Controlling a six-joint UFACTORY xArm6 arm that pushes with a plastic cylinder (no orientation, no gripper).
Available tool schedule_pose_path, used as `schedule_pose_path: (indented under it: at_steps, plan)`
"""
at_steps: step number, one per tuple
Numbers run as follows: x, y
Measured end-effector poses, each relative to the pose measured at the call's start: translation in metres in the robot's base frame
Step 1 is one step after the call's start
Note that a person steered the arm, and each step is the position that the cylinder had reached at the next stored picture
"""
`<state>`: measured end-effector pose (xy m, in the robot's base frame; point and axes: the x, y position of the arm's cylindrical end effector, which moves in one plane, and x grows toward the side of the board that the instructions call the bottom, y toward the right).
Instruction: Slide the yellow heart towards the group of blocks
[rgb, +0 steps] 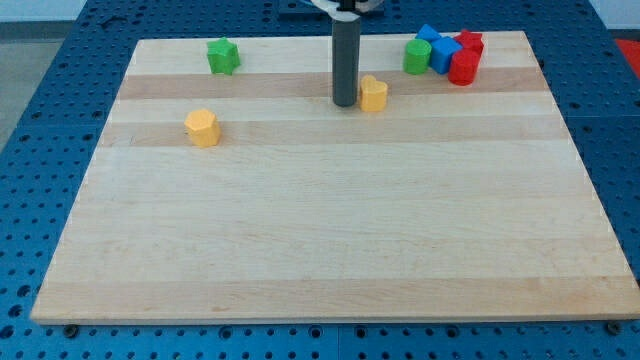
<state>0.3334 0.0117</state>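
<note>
The surface (330, 240) is a pale wooden board with smooth grain, lying on a blue perforated base (40, 60). My tip (345, 103), the end of a dark matte rod with no hand to open or close, is standing just beside the yellow heart (373, 93), on its left in the view. Toward the view's top right, the group is sitting: a green block (417, 56), two blue blocks (440, 50) and two red blocks (465, 60). A green star (222, 55) and a yellow hexagon (202, 128) are lying well apart on the left.

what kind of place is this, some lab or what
Probably a robotics lab bench: a pale wooden board lies on a blue perforated mounting table, small coloured blocks are scattered on it, and my tip sits just left of a yellow block.
</note>
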Motion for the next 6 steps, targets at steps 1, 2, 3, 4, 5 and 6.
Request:
schedule_pose_path:
  at_steps: [1, 2, 3, 4, 5, 6]
  plan:
    - [0.013, 0.019]
    - [0.017, 0.049]
    - [0.001, 0.046]
    - [-0.004, 0.045]
    - [-0.010, 0.042]
    - [-0.016, 0.032]
